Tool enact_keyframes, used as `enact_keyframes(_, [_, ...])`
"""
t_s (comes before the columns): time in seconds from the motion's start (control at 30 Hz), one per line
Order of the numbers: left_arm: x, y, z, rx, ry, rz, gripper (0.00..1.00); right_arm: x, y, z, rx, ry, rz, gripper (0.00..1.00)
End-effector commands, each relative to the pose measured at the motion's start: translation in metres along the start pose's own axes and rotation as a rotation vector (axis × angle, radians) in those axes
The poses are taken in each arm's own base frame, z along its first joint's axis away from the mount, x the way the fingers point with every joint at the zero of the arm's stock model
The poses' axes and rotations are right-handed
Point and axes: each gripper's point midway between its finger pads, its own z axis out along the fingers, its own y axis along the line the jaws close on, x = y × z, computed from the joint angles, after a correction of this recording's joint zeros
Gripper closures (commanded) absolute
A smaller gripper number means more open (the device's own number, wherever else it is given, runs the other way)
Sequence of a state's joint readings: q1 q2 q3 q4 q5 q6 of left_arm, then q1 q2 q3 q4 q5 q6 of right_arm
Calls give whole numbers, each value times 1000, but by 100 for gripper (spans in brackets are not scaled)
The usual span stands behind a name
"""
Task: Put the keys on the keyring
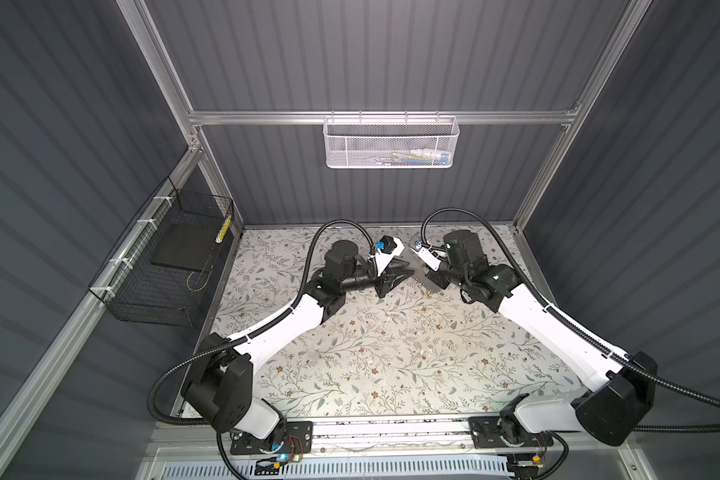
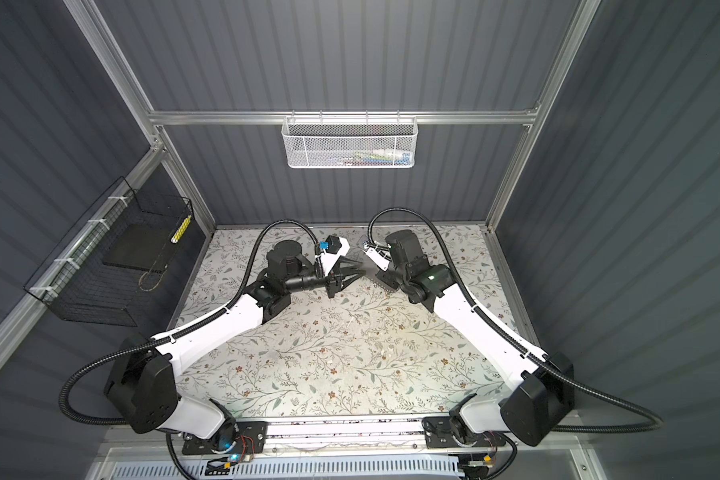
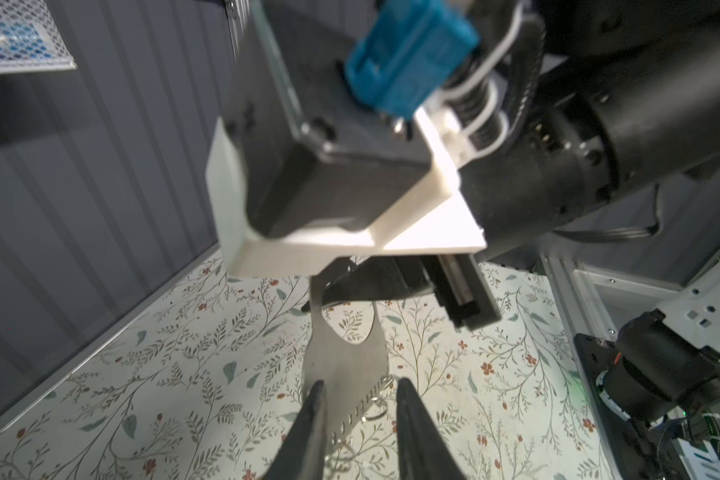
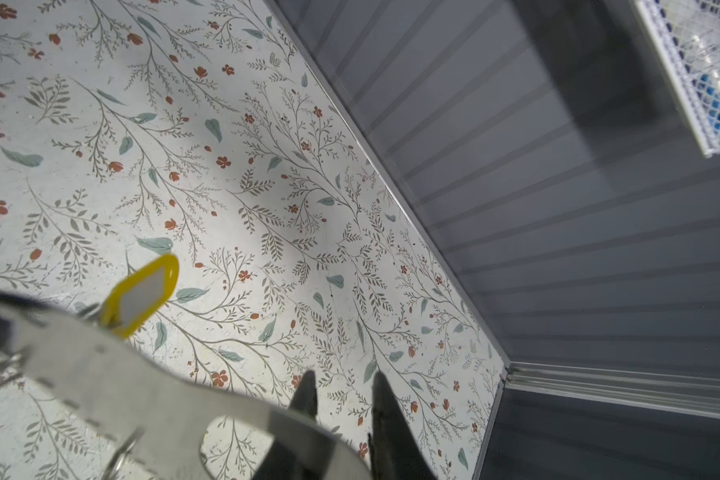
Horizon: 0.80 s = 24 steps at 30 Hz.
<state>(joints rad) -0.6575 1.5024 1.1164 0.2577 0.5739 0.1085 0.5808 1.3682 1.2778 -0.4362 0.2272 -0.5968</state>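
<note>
The keyring is held above the table, clamped at one end by the right end effector. One yellow key appears attached; the second is not seen, so the task is judged unfinished. The left end effector straddles the far end; its grip cannot be told.

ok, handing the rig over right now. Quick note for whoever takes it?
Left gripper: jaws apart, straddling one end of the flat grey oval metal keyring, no clear grip.
Right gripper: shut on the keyring's other end, holding it above the floral table.
Keys: one yellow plastic key tag sits at the keyring's edge and seems hooked on. The second tag is not visible.
To do: confirm that tag is on, then find and add the second.
</note>
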Motion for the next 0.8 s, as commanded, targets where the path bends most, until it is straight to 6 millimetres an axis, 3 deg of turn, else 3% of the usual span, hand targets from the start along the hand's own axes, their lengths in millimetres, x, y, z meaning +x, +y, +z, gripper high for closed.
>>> enact_keyframes(0.0, [-8, 5, -5, -25, 26, 32, 70, -13, -10, -13, 30, -33, -14, 90])
enact_keyframes(0.4, [-15, 17, -13, -125, 20, 51, 69, -15, 0, -13, -2, -52, -13, 91])
enact_keyframes(0.77, [-13, 12, -7, -76, 46, 39, 67, -20, 2, -15, -18, -74, -11, 93])
